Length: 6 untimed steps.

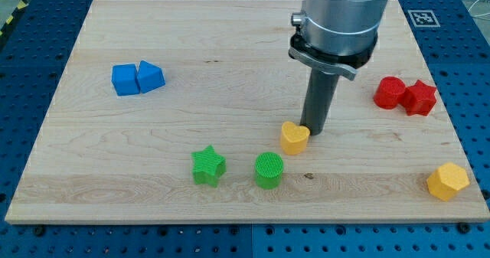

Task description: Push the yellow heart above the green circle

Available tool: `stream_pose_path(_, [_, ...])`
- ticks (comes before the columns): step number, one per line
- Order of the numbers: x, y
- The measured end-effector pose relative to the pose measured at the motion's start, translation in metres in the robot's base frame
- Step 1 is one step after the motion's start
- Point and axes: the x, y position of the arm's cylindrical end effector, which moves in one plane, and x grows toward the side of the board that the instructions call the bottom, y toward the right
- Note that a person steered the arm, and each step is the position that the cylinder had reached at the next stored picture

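The yellow heart (293,138) lies on the wooden board, just up and to the right of the green circle (269,170), with a small gap between them. My tip (315,131) stands at the heart's upper right edge, touching or nearly touching it. The rod rises from there to the grey arm body at the view's top.
A green star (207,166) sits left of the green circle. Two blue blocks (137,78) lie side by side at the left. Two red blocks (405,96) lie at the right. A yellow hexagon (447,181) sits near the board's (153,28) bottom right corner.
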Motion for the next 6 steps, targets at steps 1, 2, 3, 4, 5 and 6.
stream_pose_path(1, [-0.001,-0.017])
stream_pose_path(2, [-0.008,-0.057])
stream_pose_path(3, [-0.01,-0.09])
stream_pose_path(4, [-0.008,-0.093])
stream_pose_path(5, [-0.007,-0.068])
stream_pose_path(6, [0.01,-0.036])
